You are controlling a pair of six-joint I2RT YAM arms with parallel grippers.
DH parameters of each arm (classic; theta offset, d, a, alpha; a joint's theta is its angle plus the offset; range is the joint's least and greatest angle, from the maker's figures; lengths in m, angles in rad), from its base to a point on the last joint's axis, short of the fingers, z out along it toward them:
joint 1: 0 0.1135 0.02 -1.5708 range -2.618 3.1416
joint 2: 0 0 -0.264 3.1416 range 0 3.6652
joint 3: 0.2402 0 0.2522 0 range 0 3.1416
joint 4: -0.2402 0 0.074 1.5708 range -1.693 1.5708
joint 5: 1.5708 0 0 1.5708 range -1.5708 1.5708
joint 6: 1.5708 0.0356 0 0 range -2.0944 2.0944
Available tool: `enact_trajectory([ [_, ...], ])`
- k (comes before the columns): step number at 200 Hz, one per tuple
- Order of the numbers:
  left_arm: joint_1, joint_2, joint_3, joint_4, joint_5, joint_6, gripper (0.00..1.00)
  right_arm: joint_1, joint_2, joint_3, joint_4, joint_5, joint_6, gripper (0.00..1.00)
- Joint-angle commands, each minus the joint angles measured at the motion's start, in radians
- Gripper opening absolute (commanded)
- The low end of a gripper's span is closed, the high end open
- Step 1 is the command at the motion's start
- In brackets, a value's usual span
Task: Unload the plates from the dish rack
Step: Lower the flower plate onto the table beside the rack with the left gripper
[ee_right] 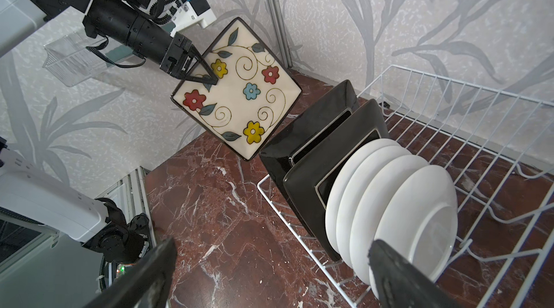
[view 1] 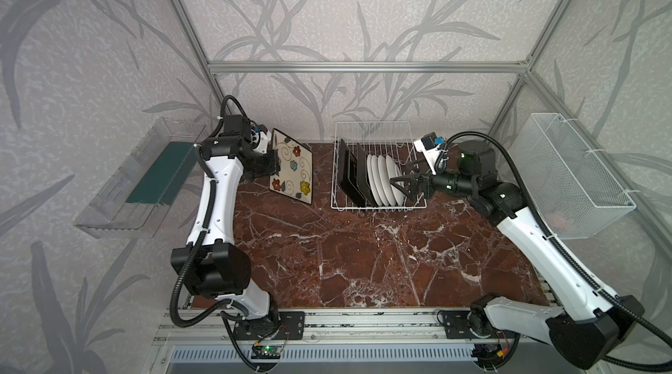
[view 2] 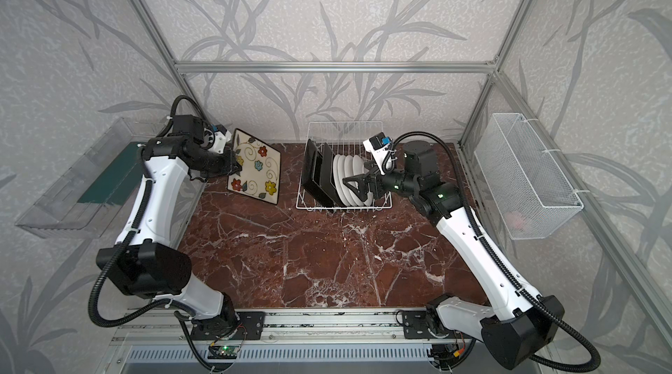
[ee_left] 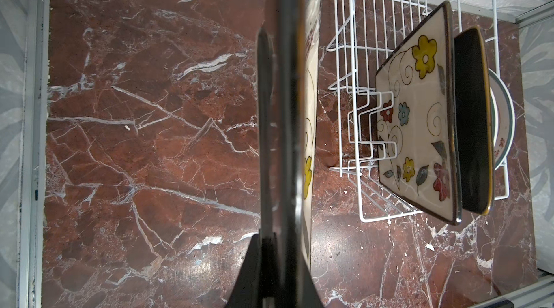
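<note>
The plates (view 1: 378,179) are for the most part found standing on edge in the dish rack (view 1: 374,123) at the back of the surface (view 1: 363,255). They are ranged in a row running left to right in both top views, with black square plates (view 1: 350,175) at the left end and four round white plates (view 2: 347,176) at the right end. One floral plate (view 1: 292,168) is outside the rack, held tilted above the surface to its left, with its edge clenched in the left claw (ee_right: 209,77). The right claw (view 1: 403,180) is spread wide and holds nothing, and is placed just beside the outermost round plate, at the right end of the row. That plate's back is turned toward this claw, so its rim must probably be straddled from that end. The right arm is judged much the nearer for it.
</note>
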Motion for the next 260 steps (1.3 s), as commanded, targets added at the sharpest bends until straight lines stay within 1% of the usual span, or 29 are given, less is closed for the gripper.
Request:
enact_trajectory([
  [1,-0.001,-0.005,-0.005,0.111,0.065,0.034,0.00,0.008,0.003,-0.013,-0.012,0.001,-0.029,0.99],
  [31,-0.001,0.004,-0.048,0.150,0.065,0.037,0.00,0.009,0.008,-0.013,-0.025,0.003,-0.046,0.99],
  [72,-0.002,0.036,-0.065,0.179,0.099,0.032,0.00,0.010,0.012,-0.005,-0.045,0.031,-0.077,0.99],
  [79,0.000,0.042,-0.071,0.187,0.123,0.042,0.00,0.009,0.014,-0.004,-0.044,0.043,-0.077,0.99],
  [99,-0.001,0.065,-0.079,0.195,0.149,0.039,0.00,0.010,0.012,-0.008,-0.049,0.076,-0.084,0.99],
  [134,0.000,0.103,-0.084,0.199,0.144,0.051,0.00,0.010,0.018,-0.011,-0.055,0.076,-0.092,0.99],
  [155,0.003,0.128,-0.075,0.189,0.137,0.084,0.00,0.010,0.022,-0.013,-0.060,0.080,-0.095,0.99],
  [187,0.004,0.192,-0.032,0.134,0.170,0.136,0.00,0.010,0.021,-0.014,-0.066,0.087,-0.102,0.99],
  [208,0.005,0.230,-0.015,0.124,0.164,0.146,0.00,0.010,0.027,-0.011,-0.068,0.085,-0.102,0.99],
  [226,0.006,0.260,0.003,0.110,0.135,0.149,0.00,0.010,0.033,-0.004,-0.071,0.080,-0.102,0.99],
  [260,0.018,0.301,0.018,0.115,0.137,0.139,0.00,0.011,0.050,0.014,-0.068,0.070,-0.099,0.99],
])
